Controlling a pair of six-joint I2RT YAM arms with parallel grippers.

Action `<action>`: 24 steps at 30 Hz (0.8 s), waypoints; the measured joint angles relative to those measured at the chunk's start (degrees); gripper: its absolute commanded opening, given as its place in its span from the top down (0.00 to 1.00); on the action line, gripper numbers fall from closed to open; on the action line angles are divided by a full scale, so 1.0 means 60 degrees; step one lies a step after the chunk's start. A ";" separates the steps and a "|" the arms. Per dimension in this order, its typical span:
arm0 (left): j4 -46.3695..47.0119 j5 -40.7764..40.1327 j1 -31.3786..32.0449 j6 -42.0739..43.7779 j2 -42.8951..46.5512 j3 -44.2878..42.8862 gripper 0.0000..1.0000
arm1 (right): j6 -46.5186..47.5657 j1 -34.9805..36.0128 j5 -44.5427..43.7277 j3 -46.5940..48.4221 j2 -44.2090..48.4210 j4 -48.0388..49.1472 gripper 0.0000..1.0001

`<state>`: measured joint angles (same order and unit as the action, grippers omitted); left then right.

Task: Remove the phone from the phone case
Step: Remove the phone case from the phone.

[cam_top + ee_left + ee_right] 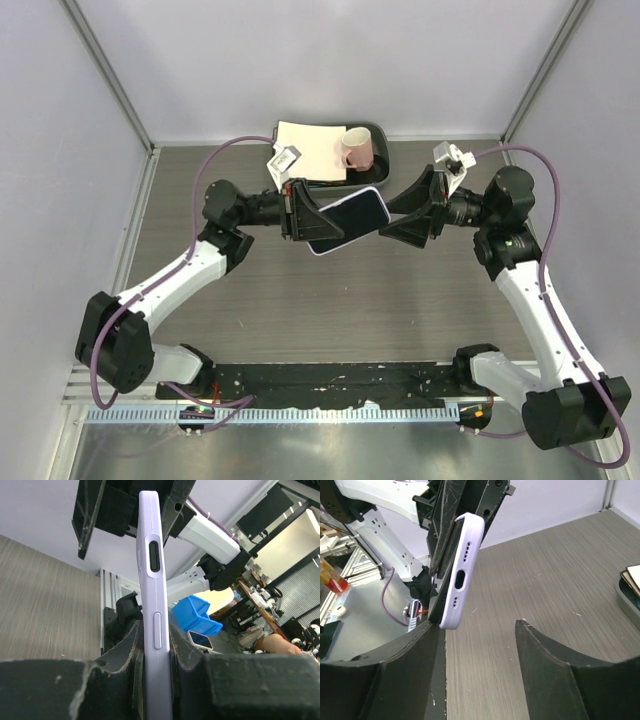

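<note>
The phone (348, 218), dark screen up, sits inside its lilac phone case (322, 248) and hangs in the air over the middle of the table. My left gripper (300, 212) is shut on the left end of the cased phone. In the left wrist view the case's side edge (152, 595) stands upright between the pads (130, 650). My right gripper (386, 222) is open at the phone's right end. In the right wrist view the case's bottom end (462, 565), with its port cut-outs, lies beside the left fingertip (432, 630) of my right gripper (479, 625). Whether they touch is unclear.
A black tray (385, 140) stands at the back of the table with a cream notebook (310, 145) and a pink mug (357, 150). White walls close in the left, right and back sides.
</note>
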<state>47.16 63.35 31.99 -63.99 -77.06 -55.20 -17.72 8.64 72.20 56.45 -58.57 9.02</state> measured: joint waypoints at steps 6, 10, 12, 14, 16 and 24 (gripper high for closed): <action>-0.0386 0.0506 -0.0117 0.0189 0.0011 -0.0102 1.00 | 0.0692 -0.0623 0.0109 0.0350 0.0219 -0.1359 0.27; -0.0572 0.1530 -0.0069 0.0240 0.0109 -0.0120 1.00 | 0.0623 -0.1508 0.0146 0.0634 0.0208 -0.1479 0.26; -0.0565 0.1905 -0.0011 0.0244 0.0189 -0.0135 1.00 | 0.0324 -0.1734 0.0262 0.0747 0.0109 -0.1432 0.26; -0.0561 0.2171 0.0026 0.0266 0.0222 -0.0182 1.00 | -0.0423 -0.1749 0.0346 0.0703 0.0036 -0.0962 0.26; -0.0725 0.2302 0.0022 0.0412 0.0226 -0.0270 1.00 | -0.1628 -0.1745 0.0306 0.0488 0.0007 0.0244 0.26; -0.2834 0.1810 0.0011 0.1854 0.0229 -0.0630 1.00 | -0.5799 -0.1344 -0.1224 -0.0678 0.0026 0.5362 0.29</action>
<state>30.15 74.22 32.05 -52.86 -75.68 -58.98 -52.51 0.58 64.86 52.38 -58.41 41.19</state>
